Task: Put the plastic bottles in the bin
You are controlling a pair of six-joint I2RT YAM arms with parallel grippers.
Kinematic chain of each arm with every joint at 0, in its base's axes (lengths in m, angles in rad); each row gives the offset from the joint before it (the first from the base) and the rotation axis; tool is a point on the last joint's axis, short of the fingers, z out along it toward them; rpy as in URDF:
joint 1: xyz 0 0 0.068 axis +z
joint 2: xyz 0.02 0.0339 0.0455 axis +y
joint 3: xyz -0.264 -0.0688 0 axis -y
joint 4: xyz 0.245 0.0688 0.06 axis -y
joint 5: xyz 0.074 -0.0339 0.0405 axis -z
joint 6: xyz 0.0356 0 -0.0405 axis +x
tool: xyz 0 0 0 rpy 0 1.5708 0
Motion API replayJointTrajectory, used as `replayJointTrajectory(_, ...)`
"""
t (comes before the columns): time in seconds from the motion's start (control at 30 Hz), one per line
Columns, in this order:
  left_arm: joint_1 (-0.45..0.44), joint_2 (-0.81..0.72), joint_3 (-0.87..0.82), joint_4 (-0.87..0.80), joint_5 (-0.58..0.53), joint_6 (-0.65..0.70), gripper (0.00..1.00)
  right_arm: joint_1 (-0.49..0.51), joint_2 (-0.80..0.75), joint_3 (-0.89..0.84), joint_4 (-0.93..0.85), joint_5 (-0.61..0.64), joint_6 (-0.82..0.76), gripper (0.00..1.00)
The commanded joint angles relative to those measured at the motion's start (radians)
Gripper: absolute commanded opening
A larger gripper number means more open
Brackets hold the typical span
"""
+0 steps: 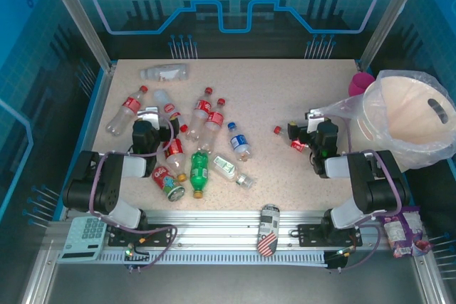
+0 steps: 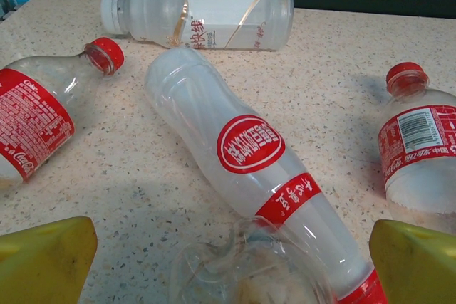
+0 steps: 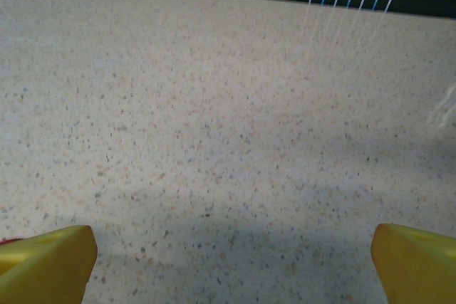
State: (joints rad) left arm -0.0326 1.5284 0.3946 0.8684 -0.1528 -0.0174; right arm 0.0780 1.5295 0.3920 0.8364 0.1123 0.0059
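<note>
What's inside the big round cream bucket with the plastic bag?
The round cream plastic bucket holds its clear plastic bag liner; the inner wall I can see is bare, with a handle slot. Its near wall hides the bottom.

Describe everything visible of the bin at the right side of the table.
The bin is a round cream-beige bucket, plastic by its look, far larger than any bottle. A clear plastic bag lines it, folds over the rim and bunches out leftward. A slot handle is cut in its right wall. Its mouth is open, with no bottle seen inside. It stands at the right side of the table, base hidden. A pink goblet sits just behind it, contact unclear.
</note>
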Motion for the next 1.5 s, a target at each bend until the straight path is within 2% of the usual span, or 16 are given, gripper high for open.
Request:
replayJointTrajectory(0.0,0.016,-0.123,0.032,-0.148,-0.024,-0.003,0.99,-0.014,-0.111,0.110,-0.221,-0.020,-0.008,1.00)
replayJointTrajectory(0.07,0.015,-0.211,0.052,-0.240,-0.037,-0.002,0.99,-0.010,-0.171,0.179,-0.393,0.003,-0.014,1.00)
replayJointTrajectory(0.17,0.014,-0.383,0.121,-0.480,-0.120,-0.074,0.99,0.029,-0.230,0.372,-0.821,0.090,-0.015,1.00)
replayJointTrajectory(0.23,0.013,-0.508,0.206,-0.718,-0.213,-0.204,0.99,0.089,-0.233,0.547,-1.150,0.224,-0.007,1.00)
replayJointTrajectory(0.3,0.013,-0.596,0.293,-0.933,-0.243,-0.323,0.99,0.144,-0.243,0.636,-1.328,0.296,-0.004,1.00)
replayJointTrajectory(0.4,0.011,-0.637,0.445,-1.206,-0.177,-0.406,0.99,0.181,-0.239,0.722,-1.532,0.266,-0.011,1.00)
replayJointTrajectory(0.53,0.011,-0.606,0.587,-1.373,-0.001,-0.413,0.99,0.220,-0.173,0.814,-1.747,0.220,-0.036,1.00)
replayJointTrajectory(0.73,0.013,-0.487,0.734,-1.451,0.192,-0.358,0.99,0.239,-0.078,0.775,-1.772,0.164,-0.093,1.00)
replayJointTrajectory(0.87,0.016,-0.403,0.782,-1.443,0.313,-0.335,0.99,0.240,0.005,0.768,-1.751,0.136,-0.128,1.00)
replayJointTrajectory(1.17,0.042,-0.318,0.779,-1.363,0.345,-0.256,0.99,0.233,0.173,0.761,-1.644,0.120,-0.172,1.00)
replayJointTrajectory(1.33,0.070,-0.276,0.804,-1.347,0.389,-0.276,0.99,0.233,0.252,0.771,-1.604,0.125,-0.157,0.99)
replayJointTrajectory(1.47,0.085,-0.257,0.799,-1.299,0.416,-0.325,0.99,0.238,0.286,0.772,-1.574,0.137,-0.150,0.93)
